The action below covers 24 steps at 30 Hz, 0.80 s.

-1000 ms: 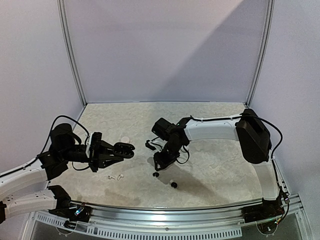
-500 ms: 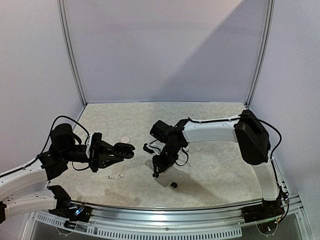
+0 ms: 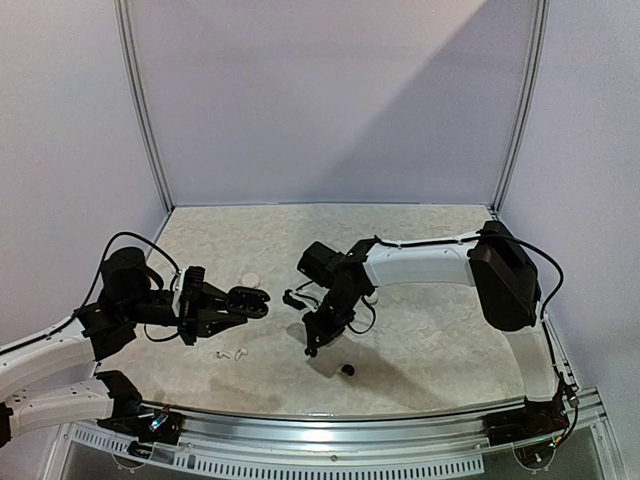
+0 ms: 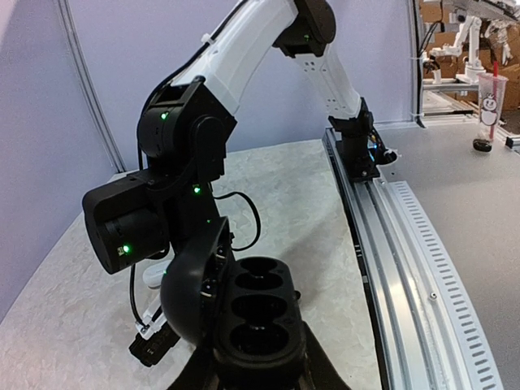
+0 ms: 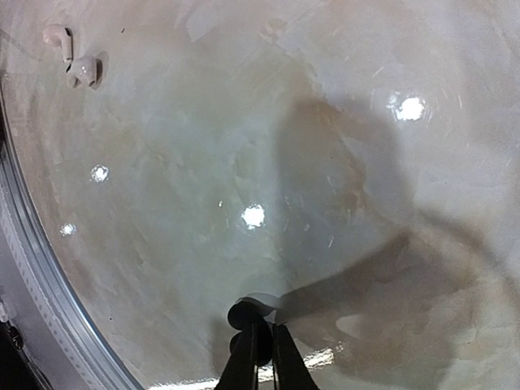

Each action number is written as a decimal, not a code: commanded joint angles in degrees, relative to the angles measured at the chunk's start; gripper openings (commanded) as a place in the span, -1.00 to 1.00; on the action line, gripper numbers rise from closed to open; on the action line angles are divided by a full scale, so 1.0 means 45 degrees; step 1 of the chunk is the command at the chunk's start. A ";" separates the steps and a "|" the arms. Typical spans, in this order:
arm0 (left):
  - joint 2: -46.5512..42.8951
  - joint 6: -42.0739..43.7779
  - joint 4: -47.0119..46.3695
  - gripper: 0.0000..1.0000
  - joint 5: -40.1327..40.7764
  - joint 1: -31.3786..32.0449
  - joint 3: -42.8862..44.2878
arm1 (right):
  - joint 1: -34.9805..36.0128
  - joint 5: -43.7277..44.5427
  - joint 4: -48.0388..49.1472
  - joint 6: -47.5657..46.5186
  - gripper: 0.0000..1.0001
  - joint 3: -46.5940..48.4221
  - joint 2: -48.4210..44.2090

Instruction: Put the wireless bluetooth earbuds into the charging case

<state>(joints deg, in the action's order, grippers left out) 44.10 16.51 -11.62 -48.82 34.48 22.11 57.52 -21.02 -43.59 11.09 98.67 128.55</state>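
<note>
Right fingers point(image 5: 248, 357) have just pinched one black earbud point(image 5: 242, 315) off the table point(image 3: 420, 300) (its twin point(image 3: 348, 369) lies by the near edge); left fingers point(image 4: 319, 375) grip the open charging case point(image 4: 258, 325).

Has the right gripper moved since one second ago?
Yes. The right gripper shifted slightly toward the near edge, judged against the loose black earbud, which stayed put. It now grips another black earbud.

Pale marbled tabletop point(image 3: 260, 235), slotted metal rail point(image 4: 422, 268) along its near edge, plain lilac back wall point(image 3: 330, 100).
</note>
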 commanded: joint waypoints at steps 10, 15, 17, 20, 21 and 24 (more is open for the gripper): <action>-0.0112 0.0325 0.0233 -1.00 0.0028 0.0189 -0.0123 | 0.0266 -0.0768 -0.0503 0.0169 -0.77 -0.0001 0.0254; -0.0102 0.0416 0.0313 -1.00 0.0023 0.0189 -0.0079 | 0.0268 -0.0746 -0.0482 0.0257 -0.94 0.0006 0.0321; -0.0097 0.0441 0.0352 -1.00 0.0027 0.0189 -0.0083 | 0.0265 -0.0640 -0.0488 0.0239 -0.99 -0.0006 0.0272; -0.0082 0.0420 0.0361 -1.00 0.0004 0.0189 -0.0064 | 0.0267 -0.0652 -0.0582 0.0178 -1.00 0.0148 0.0151; -0.0074 0.0418 0.0339 -1.00 0.0003 0.0189 -0.0054 | 0.0266 -0.0663 -0.0681 0.0173 -1.00 0.0246 0.0131; -0.0073 0.0275 0.0208 -1.00 0.0088 0.0189 -0.0055 | 0.0256 -0.0311 -0.1137 -0.0037 -1.00 0.0695 -0.0081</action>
<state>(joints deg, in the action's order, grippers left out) 44.10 17.85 -11.22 -48.80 34.48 22.11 58.35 -23.46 -45.23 11.73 99.15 128.55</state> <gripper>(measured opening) 0.236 0.037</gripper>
